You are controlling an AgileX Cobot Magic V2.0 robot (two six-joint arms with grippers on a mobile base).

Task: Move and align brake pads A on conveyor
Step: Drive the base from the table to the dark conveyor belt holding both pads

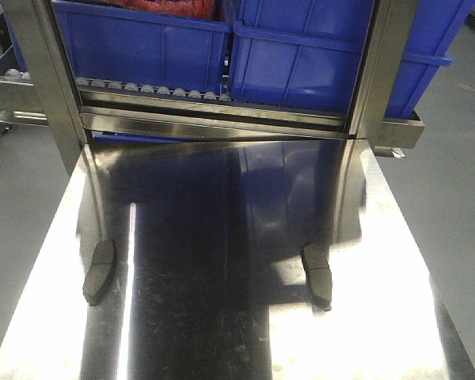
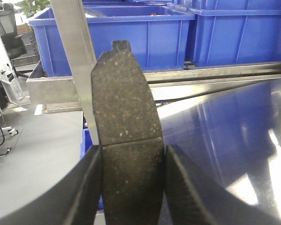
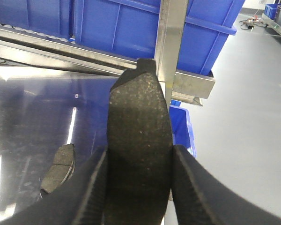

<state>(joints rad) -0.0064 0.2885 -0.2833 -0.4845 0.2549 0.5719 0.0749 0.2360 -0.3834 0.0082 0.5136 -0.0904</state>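
My left gripper (image 2: 133, 157) is shut on a brake pad A (image 2: 124, 103), dark grey and curved, standing on end with its centre groove just above the fingertips. A second pad (image 3: 139, 117), held the same way, sits in my right gripper (image 3: 139, 159), which is shut on it. Two more pads lie flat on the shiny steel conveyor (image 1: 222, 332), one at the left (image 1: 100, 271) and one at the right (image 1: 317, 274). In the right wrist view one lying pad (image 3: 58, 168) shows to the left of the fingers. The front view shows neither gripper.
Blue plastic bins (image 1: 142, 43) (image 1: 324, 47) sit on a roller rack (image 1: 150, 89) behind the conveyor. Steel uprights (image 1: 51, 87) (image 1: 380, 79) stand at the conveyor's back corners. Grey floor (image 1: 451, 206) lies beyond both side edges of the conveyor.
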